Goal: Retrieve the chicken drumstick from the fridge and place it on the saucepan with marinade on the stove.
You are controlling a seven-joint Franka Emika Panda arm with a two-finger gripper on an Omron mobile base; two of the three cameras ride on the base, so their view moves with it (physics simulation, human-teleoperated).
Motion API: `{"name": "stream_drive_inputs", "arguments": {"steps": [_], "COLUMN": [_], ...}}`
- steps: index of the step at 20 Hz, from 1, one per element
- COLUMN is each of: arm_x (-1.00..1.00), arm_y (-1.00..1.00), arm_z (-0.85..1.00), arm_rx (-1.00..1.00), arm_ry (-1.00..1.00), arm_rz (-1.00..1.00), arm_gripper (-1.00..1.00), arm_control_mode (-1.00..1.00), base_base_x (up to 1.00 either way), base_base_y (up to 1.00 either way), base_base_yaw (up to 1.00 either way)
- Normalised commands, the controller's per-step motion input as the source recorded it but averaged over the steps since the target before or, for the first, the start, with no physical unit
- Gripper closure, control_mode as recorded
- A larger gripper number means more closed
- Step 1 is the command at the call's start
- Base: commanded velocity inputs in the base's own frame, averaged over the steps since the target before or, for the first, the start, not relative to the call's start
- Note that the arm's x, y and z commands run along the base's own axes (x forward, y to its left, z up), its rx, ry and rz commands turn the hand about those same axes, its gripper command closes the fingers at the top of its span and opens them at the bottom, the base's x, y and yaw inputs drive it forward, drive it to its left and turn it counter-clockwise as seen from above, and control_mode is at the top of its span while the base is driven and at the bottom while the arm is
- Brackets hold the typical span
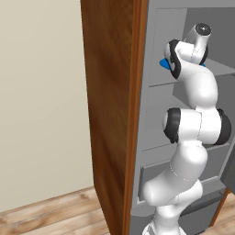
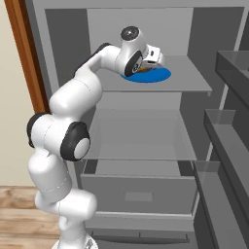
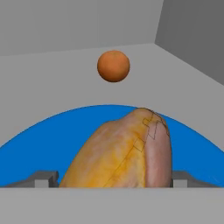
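The fridge [image 2: 63,44] stands open, its brown wooden side panel [image 1: 110,114] on the left. On the upper shelf [image 2: 194,83] lies a blue plate [image 2: 161,75], and the orange-brown chicken drumstick [image 3: 120,151] rests on it. My gripper [image 3: 113,179] is low over the plate and open, with one fingertip [image 3: 43,177] on each side of the drumstick, close against it. From the right base view the hand [image 2: 151,54] hides most of the drumstick. The saucepan, marinade and stove are out of view.
A small orange ball [image 3: 113,66] sits on the shelf behind the plate, near the back wall. Below are a second shelf [image 2: 141,146] and a pulled-out drawer [image 2: 138,194]. Door bins [image 2: 228,126] jut in on the right.
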Motion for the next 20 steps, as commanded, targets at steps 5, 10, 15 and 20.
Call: {"name": "stream_drive_inputs", "arguments": {"steps": [5, 10, 15, 20], "arm_x": [0.00, 0.00, 0.00, -0.01], "arm_y": [0.00, 0.00, 0.00, -0.03], "arm_z": [0.00, 0.00, 0.00, 0.00], "arm_rx": [0.00, 0.00, 0.00, 0.00], "arm_ry": [0.00, 0.00, 0.00, 0.00], "arm_rz": [0.00, 0.00, 0.00, 0.00], "arm_gripper": [1.00, 1.00, 1.00, 1.00], "arm_control_mode": [-1.00, -1.00, -1.00, -1.00], "base_base_x": [0.00, 0.00, 0.00, 0.00], "base_base_y": [0.00, 0.00, 0.00, 0.00], "base_base_yaw": [0.00, 0.00, 0.00, 0.00]}}
